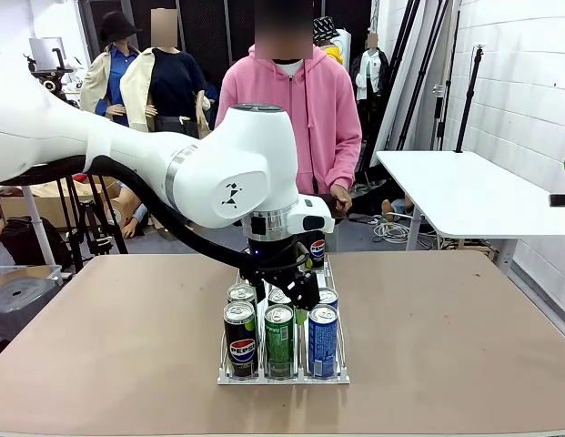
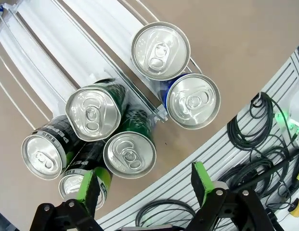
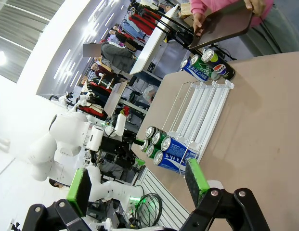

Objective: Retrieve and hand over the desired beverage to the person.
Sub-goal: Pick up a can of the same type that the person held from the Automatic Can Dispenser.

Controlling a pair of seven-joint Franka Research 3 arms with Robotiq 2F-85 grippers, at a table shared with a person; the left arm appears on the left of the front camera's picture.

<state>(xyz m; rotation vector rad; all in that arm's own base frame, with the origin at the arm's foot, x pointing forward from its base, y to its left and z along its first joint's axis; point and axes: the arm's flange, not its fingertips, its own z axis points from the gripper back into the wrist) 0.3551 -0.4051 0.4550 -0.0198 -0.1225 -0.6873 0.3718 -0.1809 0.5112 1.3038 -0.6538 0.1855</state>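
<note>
A rack (image 1: 282, 377) lies lengthwise in the middle of the desk (image 1: 464, 346), running from the robot's side toward the person (image 1: 296, 100), who stands behind the far edge. At the rack's near end three cans stand side by side: the left can (image 1: 239, 339), the middle can (image 1: 279, 340) and the right can (image 1: 322, 340), with others close behind them. The far cans (image 3: 207, 65) stand at the opposite end. The left gripper (image 1: 296, 287) hangs above the near cluster. A side table (image 1: 464, 191) stands behind the desk, to the right.
</note>
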